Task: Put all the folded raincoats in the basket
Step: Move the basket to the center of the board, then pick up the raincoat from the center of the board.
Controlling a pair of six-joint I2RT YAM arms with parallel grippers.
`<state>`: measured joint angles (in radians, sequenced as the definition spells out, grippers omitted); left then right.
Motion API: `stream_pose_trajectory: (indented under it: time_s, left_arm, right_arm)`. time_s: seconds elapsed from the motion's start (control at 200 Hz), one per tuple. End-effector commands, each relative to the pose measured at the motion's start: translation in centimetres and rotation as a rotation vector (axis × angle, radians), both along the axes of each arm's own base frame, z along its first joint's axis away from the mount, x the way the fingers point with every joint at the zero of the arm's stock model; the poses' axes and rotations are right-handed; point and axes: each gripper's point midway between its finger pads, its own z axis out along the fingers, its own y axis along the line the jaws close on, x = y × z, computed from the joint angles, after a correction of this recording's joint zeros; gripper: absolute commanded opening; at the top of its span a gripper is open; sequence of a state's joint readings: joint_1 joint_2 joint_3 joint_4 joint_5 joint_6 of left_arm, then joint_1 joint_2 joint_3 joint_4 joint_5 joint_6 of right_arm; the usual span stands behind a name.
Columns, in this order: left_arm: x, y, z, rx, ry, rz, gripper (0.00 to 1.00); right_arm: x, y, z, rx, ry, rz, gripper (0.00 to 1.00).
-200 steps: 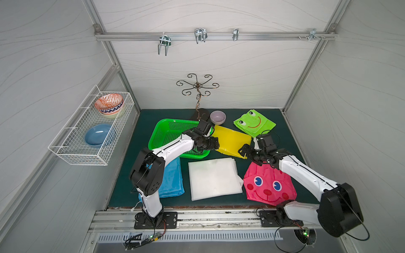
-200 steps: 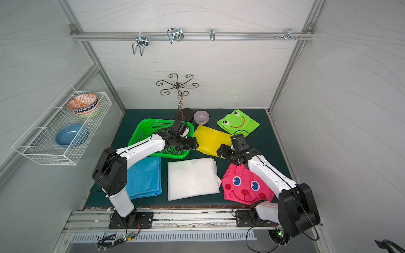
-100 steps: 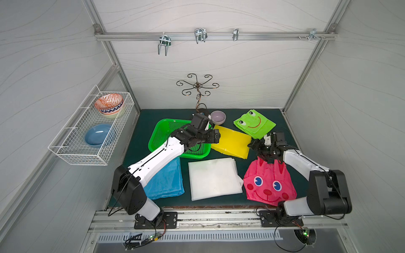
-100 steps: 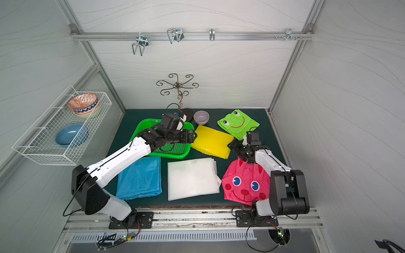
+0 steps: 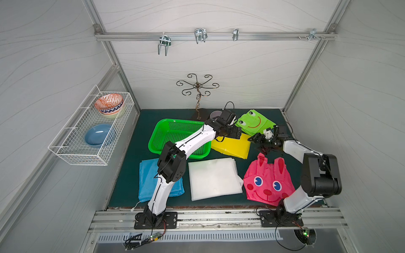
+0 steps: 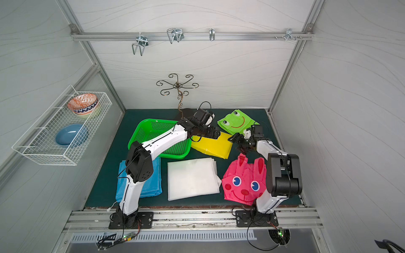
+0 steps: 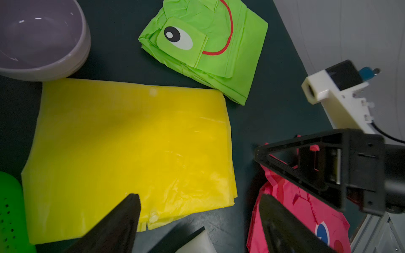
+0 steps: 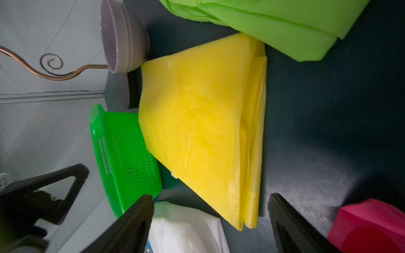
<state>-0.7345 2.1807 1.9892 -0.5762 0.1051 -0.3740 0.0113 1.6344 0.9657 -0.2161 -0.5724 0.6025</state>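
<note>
Looking down in both top views, where do you find your raincoat?
— You find the yellow raincoat (image 5: 232, 146) (image 6: 211, 145) folded flat on the mat (image 5: 140, 131). It lies outside the basket (image 5: 175, 120) (image 6: 135, 135), just beside the rim that faces your right arm. Whether the two touch cannot be told. Your left arm crosses above the basket.

What surrounds it?
— Behind it you see the bowl (image 5: 215, 114) and the frog raincoat (image 5: 254, 124). In front of it lie the white sheet (image 5: 213, 178) and the pink raincoat (image 5: 267, 184). The blue sheet (image 5: 149, 175) lies in front of the basket, partly under your left arm.

How does your left gripper stand?
— Your left gripper (image 5: 237, 134) (image 7: 199, 199) is spread wide, with nothing between its fingers. It sits over the far edge of the yellow raincoat. In the left wrist view one fingertip (image 7: 122, 219) overlaps the yellow sheet (image 7: 131, 153) and its partner overlaps the pink one. Contact cannot be told.

And your right gripper?
— Your right gripper (image 5: 257, 144) (image 8: 210, 198) is likewise wide apart and holds nothing. It stands just beside the raincoat's edge, over the bare mat between the yellow, frog and pink raincoats. Its wrist view looks along the yellow raincoat (image 8: 197, 131) toward the basket (image 8: 122, 157) and the bowl (image 8: 122, 37). The two grippers face each other across the raincoat, apart.
</note>
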Motion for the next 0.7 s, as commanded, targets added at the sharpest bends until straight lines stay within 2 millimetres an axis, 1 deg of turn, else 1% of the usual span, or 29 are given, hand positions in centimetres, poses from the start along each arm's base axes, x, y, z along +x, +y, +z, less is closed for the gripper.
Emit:
stream_pose_trajectory:
  time_s: [0.0, 0.115, 0.17, 0.24, 0.355, 0.43, 0.575, 0.695]
  left_arm:
    - [1.4, -0.5, -2.5, 0.052, 0.010, 0.042, 0.89]
    - [2.4, -0.3, -5.4, 0.083, 0.026, 0.100, 0.89]
    - [2.6, -0.2, -6.3, 0.095, 0.040, 0.117, 0.89]
    - [2.6, 0.0, -7.4, 0.108, 0.066, 0.138, 0.88]
    - [2.8, 0.3, -9.1, 0.131, 0.086, 0.166, 0.88]
    - [2.7, 0.7, -10.3, 0.140, 0.117, 0.181, 0.87]
    - [2.6, 1.1, -11.7, 0.128, 0.171, 0.194, 0.85]
    - [2.5, 1.1, -12.2, 0.132, 0.183, 0.186, 0.84]
  right_arm:
    - [-0.6, 0.2, -2.0, 0.039, 0.083, 0.010, 0.86]
    - [-0.7, -0.1, -4.1, 0.061, 0.144, -0.057, 0.83]
    - [-0.9, -0.3, -5.0, 0.053, 0.184, -0.082, 0.84]
    - [-1.0, 0.1, -5.1, 0.061, 0.190, -0.063, 0.83]
    - [-1.3, 0.1, -5.3, 0.036, 0.203, -0.047, 0.84]
    - [-1.6, 0.1, -5.7, 0.021, 0.220, -0.024, 0.84]
    - [-1.8, 0.8, -7.0, 0.065, 0.250, 0.001, 0.83]
    - [-1.9, 1.6, -7.7, 0.108, 0.268, 0.005, 0.83]
